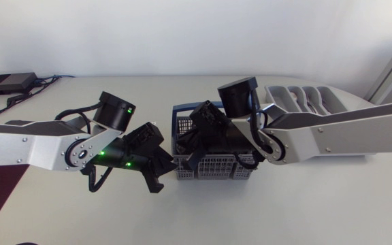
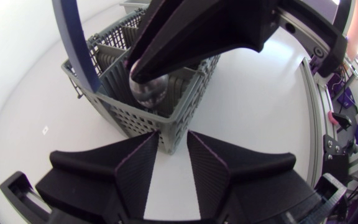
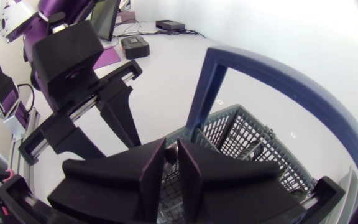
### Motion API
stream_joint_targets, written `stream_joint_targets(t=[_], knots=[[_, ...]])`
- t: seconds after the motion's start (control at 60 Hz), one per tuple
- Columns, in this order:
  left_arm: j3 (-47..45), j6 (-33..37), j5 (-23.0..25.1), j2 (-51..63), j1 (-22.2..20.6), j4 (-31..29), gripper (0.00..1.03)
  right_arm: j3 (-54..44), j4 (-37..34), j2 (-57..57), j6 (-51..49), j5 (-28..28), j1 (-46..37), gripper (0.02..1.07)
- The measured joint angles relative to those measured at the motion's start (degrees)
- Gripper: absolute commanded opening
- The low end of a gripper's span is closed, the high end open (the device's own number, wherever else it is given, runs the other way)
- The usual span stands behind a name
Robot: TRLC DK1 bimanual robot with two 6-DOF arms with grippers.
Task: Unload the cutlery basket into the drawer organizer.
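The grey mesh cutlery basket (image 1: 216, 167) with a blue handle (image 1: 179, 112) stands mid-table. My right gripper (image 1: 194, 139) reaches down into its left part. Seen from the left wrist, its fingertips (image 2: 143, 70) are pressed on the shiny bowl of a spoon (image 2: 149, 89) standing in a compartment of the basket (image 2: 135, 118). In the right wrist view the right gripper (image 3: 171, 158) shows only a narrow gap, with a dark piece in it. My left gripper (image 1: 160, 171) is beside the basket's left corner, open and holding nothing (image 2: 171, 155). The white drawer organizer (image 1: 305, 95) lies at the back right.
The basket's blue handle (image 3: 260, 71) stands behind the right gripper, close to its fingers. My left gripper (image 3: 107, 124) is a short way off the basket wall (image 3: 253, 149). A black box with cables (image 1: 9, 83) lies at the far left rear of the table.
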Motion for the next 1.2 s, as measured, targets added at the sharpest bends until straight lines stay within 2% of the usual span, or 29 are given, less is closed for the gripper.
stream_joint_targets(t=[0.583, 0.683, 0.9, 0.933, 1.0, 1.2], knots=[[0.0, 0.0, 0.0, 0.0, 0.11, 0.0, 0.36, -2.45, -4.24, -3.91, -4.22, 0.22, 0.81, 0.2], [0.0, 0.0, 0.0, 0.0, 0.11, 0.0, 0.36, -2.16, -5.14, -3.96, -4.7, 0.31, 1.07, 0.26], [0.0, 0.0, 0.04, 0.0, 0.09, -0.09, 0.36, -0.48, -11.65, -4.37, -5.03, 0.55, 1.09, 0.25], [0.0, 0.0, 0.07, 0.0, 0.04, -0.22, 0.36, -0.35, -12.24, -4.39, -4.98, 0.74, 1.16, 0.24], [0.0, 0.0, 0.2, 0.0, 0.04, -0.26, 0.36, -0.24, -12.66, -4.39, -4.79, 0.83, 1.38, 0.13], [0.0, -0.02, 0.2, 0.11, -0.22, -0.66, 0.36, 0.7, -16.04, -4.5, -2.84, 0.13, 2.21, 0.08]])
